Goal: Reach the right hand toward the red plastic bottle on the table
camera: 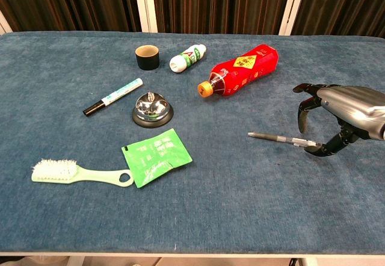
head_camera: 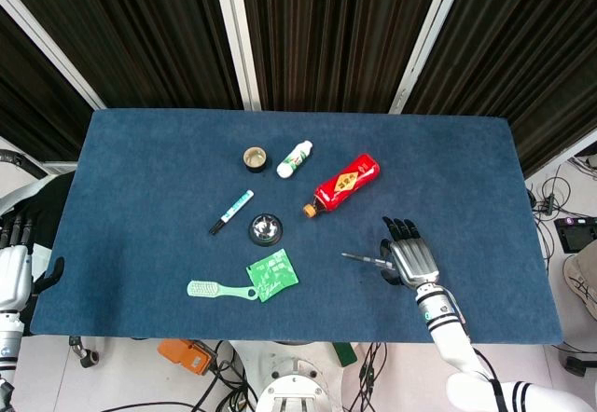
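The red plastic bottle (head_camera: 344,184) (camera: 243,69) lies on its side near the table's middle, orange cap pointing toward the front left. My right hand (head_camera: 409,258) (camera: 340,114) hovers open above the blue cloth, front right of the bottle and apart from it, over the right end of a black pen (head_camera: 366,261) (camera: 281,138). Its fingers are spread and hold nothing. My left hand (head_camera: 13,267) hangs open off the table's left edge, seen only in the head view.
A small white bottle (head_camera: 295,158), a dark cup (head_camera: 255,158), a marker (head_camera: 230,212), a silver bell (head_camera: 266,229), a green packet (head_camera: 271,273) and a green brush (head_camera: 220,290) lie left of the red bottle on the blue table (head_camera: 140,170).
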`<move>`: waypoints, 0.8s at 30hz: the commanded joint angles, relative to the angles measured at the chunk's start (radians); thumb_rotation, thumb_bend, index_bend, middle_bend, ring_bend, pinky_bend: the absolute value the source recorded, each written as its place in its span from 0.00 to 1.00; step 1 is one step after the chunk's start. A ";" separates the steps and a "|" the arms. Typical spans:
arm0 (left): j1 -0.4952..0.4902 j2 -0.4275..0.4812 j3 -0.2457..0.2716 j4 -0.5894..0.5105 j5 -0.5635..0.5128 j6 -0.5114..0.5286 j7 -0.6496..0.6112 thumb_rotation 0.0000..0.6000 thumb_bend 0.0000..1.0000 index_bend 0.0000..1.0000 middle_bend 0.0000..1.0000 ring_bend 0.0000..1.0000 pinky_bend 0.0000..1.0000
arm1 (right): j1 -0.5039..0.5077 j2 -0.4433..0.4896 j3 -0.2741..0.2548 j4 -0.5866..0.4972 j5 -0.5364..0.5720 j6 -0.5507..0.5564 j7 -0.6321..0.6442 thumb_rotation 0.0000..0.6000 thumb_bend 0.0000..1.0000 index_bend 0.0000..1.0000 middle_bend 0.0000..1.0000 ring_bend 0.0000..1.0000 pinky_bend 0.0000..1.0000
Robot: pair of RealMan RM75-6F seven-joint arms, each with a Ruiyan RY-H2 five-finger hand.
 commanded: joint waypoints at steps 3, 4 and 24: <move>-0.001 0.000 0.001 0.001 0.001 -0.002 0.003 1.00 0.34 0.07 0.00 0.07 0.13 | 0.023 -0.016 0.009 0.019 0.032 -0.012 -0.006 1.00 0.45 0.56 0.09 0.10 0.11; -0.001 0.000 0.001 0.001 0.001 -0.002 0.004 1.00 0.34 0.07 0.00 0.07 0.13 | 0.027 -0.019 0.010 0.022 0.036 -0.013 -0.008 1.00 0.46 0.56 0.09 0.10 0.11; -0.005 0.000 0.005 0.004 0.005 -0.007 0.011 1.00 0.34 0.07 0.00 0.07 0.13 | 0.088 -0.061 0.002 0.042 0.088 -0.012 -0.041 1.00 0.50 0.57 0.09 0.10 0.11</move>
